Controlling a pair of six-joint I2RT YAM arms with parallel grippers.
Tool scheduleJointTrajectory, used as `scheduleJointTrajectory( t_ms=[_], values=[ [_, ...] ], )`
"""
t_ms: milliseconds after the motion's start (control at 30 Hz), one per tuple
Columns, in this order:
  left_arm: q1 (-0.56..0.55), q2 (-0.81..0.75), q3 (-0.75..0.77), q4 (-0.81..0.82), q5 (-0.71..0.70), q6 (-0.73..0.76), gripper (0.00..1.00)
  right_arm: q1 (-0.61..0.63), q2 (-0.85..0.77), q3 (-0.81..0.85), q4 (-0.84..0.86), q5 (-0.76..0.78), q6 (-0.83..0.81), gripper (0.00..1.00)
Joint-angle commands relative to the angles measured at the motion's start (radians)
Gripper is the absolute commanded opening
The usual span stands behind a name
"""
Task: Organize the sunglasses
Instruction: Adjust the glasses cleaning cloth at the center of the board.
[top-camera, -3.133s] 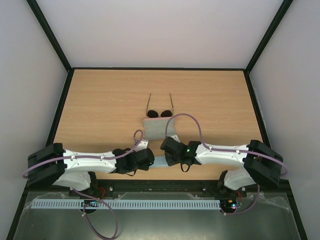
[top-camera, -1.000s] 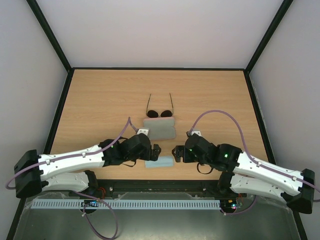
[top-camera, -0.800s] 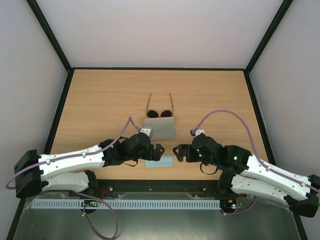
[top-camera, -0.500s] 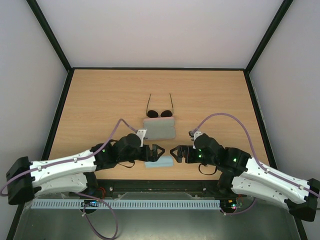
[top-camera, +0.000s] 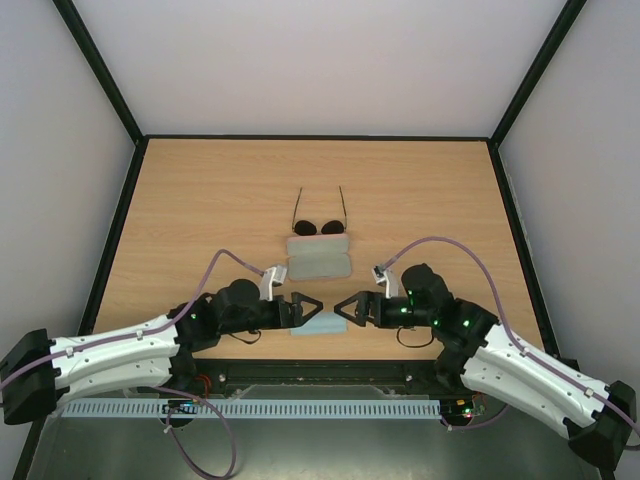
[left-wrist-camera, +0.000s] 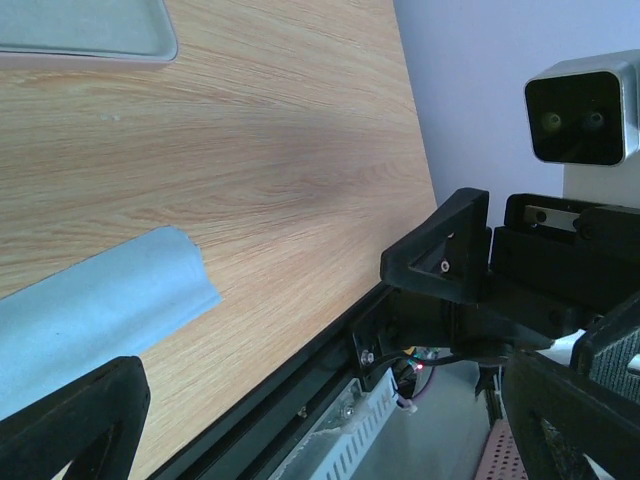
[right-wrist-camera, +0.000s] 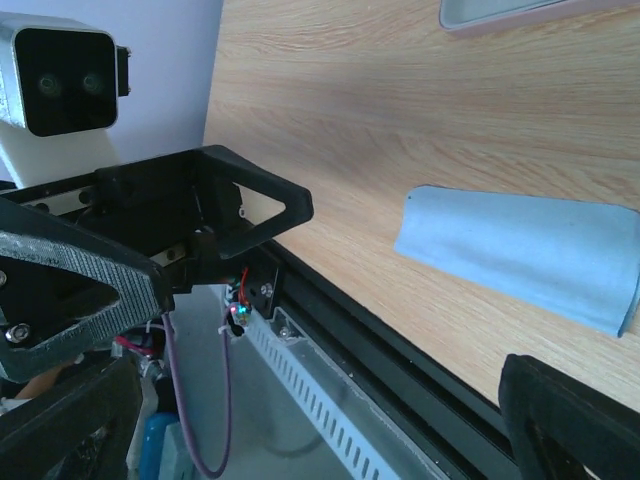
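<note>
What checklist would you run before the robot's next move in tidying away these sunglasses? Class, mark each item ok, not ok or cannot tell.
1. Left gripper open and empty: ok.
2. Right gripper open and empty: ok.
3. Sunglasses in plain view, nothing on top: ok.
4. Sunglasses folded flat: not ok, both temples stick out, pointing away from the arms.
5. Case open to take them: cannot tell.
6. Cloth apart from the sunglasses: ok, it lies between the two grippers, on the near side of the case.

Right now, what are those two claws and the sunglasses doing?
Left gripper open, empty. Right gripper open, empty. Sunglasses untouched, beyond the case. Blue cloth lies between the grippers.
</note>
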Motion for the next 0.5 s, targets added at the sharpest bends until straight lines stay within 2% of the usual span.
scheduleJointTrajectory(
  t_ms=[0, 267, 367, 467],
  values=[
    [0.007, -0.018, -0.010, 0.044, -0.003, -0.054, 0.99, -0.025, 0.014, 0.005, 0.040, -0.094, -0.008, 0.99],
    [0.018, -0.114, -0.002, -0.097, -0.029, -0.037, 0.99, -0.025, 0.057, 0.086, -0.079, 0.115, 0.013, 0.99],
    [0.038, -0.125, 0.019, -0.155, -0.035, -0.025, 0.99, -0.025, 0.055, 0.145, -0.149, 0.157, 0.006, 0.99],
    [0.047, -0.124, 0.020, -0.146, -0.033, -0.020, 0.99, -0.025, 0.041, 0.163, -0.182, 0.163, -0.004, 0.99]
  ],
)
